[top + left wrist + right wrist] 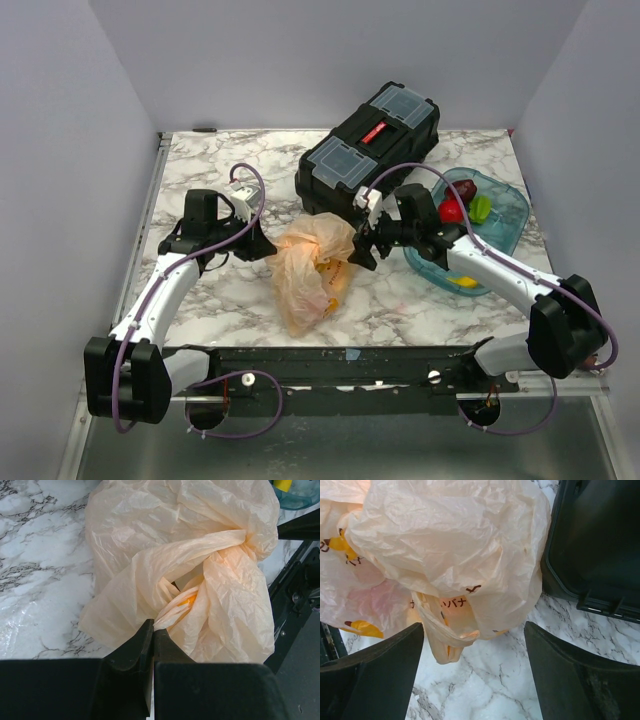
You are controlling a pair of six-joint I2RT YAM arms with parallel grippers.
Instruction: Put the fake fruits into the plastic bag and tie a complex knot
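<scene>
Clamps left gripper (152, 627) tight on a strip of the bag (150, 540), spreads right gripper (475, 650) wide and empty round a handle (445, 640): risks tearing thin film, or closing beside the loop.

Peach plastic bag (305, 272), black toolbox (402, 124), white grey-veined table (200, 170), blue tray (506, 214)

Fake fruits (187, 600) veiled inside plastic bag (150, 545)

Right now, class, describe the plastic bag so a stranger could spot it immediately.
Find the black toolbox at the back of the marble table. Just in front of it lies the plastic bag. It alone is crumpled and peach; the neighbouring tray is smooth and blue.
</scene>
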